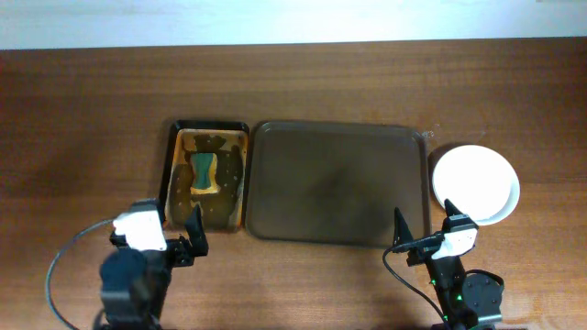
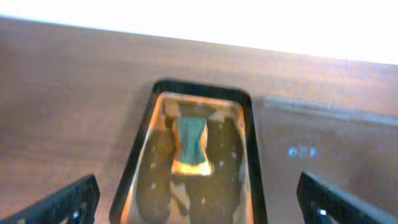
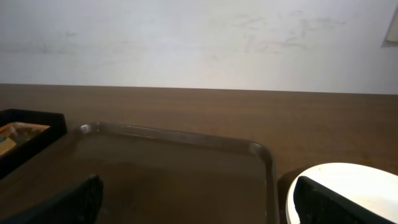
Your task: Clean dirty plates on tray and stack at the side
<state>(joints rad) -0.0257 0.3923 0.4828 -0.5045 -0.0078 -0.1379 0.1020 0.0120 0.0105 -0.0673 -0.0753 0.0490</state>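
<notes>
Closest to the 6 o'clock edge of the table, the left gripper [image 1: 179, 229] has its two dark fingers spread wide apart. It hovers just short of the near end of a small black-rimmed tray [image 1: 176, 174]. At 12 o'clock from this claw, a green-yellow sponge [image 1: 204, 172] lies lengthwise on the small tray's orange-stained bottom. A black cable [image 1: 64, 257] loops out from the left arm towards 9 o'clock.

Over at 3 o'clock from it, the right gripper [image 1: 424, 225] also has its fingers far apart. It sits over the near right corner of the tray [image 1: 339, 183], the large dark-brown one with rounded corners and a low rim. This large tray lies just beside the small one, its short side close to the small one's long side, and it fills the middle of the table.

At about 1 o'clock from the right claw, the plates [image 1: 475, 183] rest on the side [image 1: 83, 137], the brown wood-grain tabletop, just past the large tray's right rim at 3 o'clock. They are round, white and piled one on another. A second rim peeks out at the pile's 5 o'clock edge, though the number in the pile cannot be told. From the right wrist camera, the top plate shows as a bright white oval just behind the right-hand finger. The tabletop runs on to a pale wall at 12 o'clock.
</notes>
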